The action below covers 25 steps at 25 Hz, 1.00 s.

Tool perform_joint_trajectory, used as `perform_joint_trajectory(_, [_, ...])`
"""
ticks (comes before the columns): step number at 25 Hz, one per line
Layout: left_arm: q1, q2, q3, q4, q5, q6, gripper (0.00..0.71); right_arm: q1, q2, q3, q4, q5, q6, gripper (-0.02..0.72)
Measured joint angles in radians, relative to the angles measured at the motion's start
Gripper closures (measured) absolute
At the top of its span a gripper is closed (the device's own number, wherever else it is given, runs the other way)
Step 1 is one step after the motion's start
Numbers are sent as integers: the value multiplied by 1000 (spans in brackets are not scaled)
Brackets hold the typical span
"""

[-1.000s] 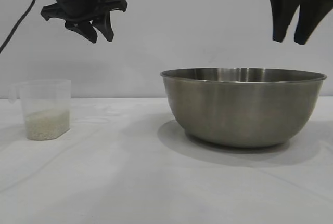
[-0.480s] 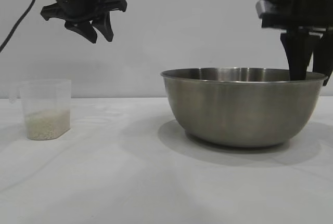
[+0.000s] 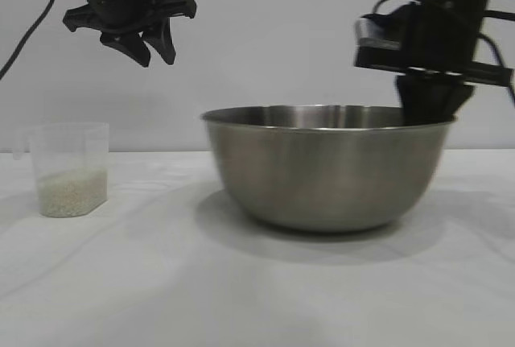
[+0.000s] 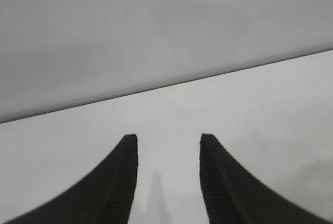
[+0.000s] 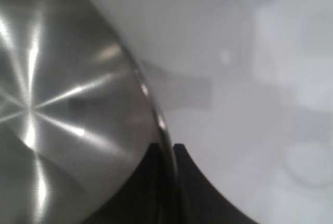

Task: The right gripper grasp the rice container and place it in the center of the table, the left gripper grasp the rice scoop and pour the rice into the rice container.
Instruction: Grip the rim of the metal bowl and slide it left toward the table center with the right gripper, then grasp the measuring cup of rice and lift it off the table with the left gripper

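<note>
The rice container (image 3: 326,170), a large steel bowl, stands on the white table (image 3: 241,282) near the middle. My right gripper (image 3: 430,109) is shut on its far right rim; in the right wrist view the rim (image 5: 156,117) runs between the two fingertips of that gripper (image 5: 166,148), one inside the bowl and one outside. The rice scoop (image 3: 71,168), a clear plastic cup, stands at the left with rice (image 3: 72,192) in its lower part. My left gripper (image 3: 149,45) hangs open and empty high above the scoop; its fingers (image 4: 125,182) frame bare table.
A plain pale wall rises behind the table. The bowl's shadow (image 3: 451,234) lies on the table beneath it.
My right gripper came down onto the bowl's rim, shut on it and dragged the bowl leftward toward the table's middle. The left gripper and the scoop have not moved.
</note>
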State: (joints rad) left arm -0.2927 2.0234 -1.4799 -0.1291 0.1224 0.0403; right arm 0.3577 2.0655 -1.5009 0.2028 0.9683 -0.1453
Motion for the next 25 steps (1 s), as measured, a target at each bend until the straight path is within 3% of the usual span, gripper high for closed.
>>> perform_joint_trajectory(4, [0, 0, 0, 7, 0, 0, 476, 0, -30, 0, -12, -33, 0, 420])
perform_joint_trajectory(6, [0, 0, 0, 9, 0, 0, 476, 0, -76, 8, -31, -51, 0, 367])
perform_joint_trajectory(8, [0, 0, 0, 9, 0, 0, 476, 0, -141, 56, -54, -116, 0, 384])
perform_joint_trajectory(10, [0, 0, 0, 9, 0, 0, 476, 0, -210, 154, -70, -260, 0, 342])
perform_joint_trajectory(13, [0, 0, 0, 9, 0, 0, 476, 0, -332, 385, -103, -600, 0, 358])
perform_joint_trajectory(16, [0, 0, 0, 11, 0, 0, 476, -20, -446, 575, -135, -797, 0, 358])
perform_joint_trajectory(19, [0, 0, 0, 12, 0, 0, 476, -95, -534, 668, -142, -840, 0, 358])
perform_joint_trajectory(25, [0, 0, 0, 14, 0, 0, 476, -315, -705, 746, -142, -784, 0, 358])
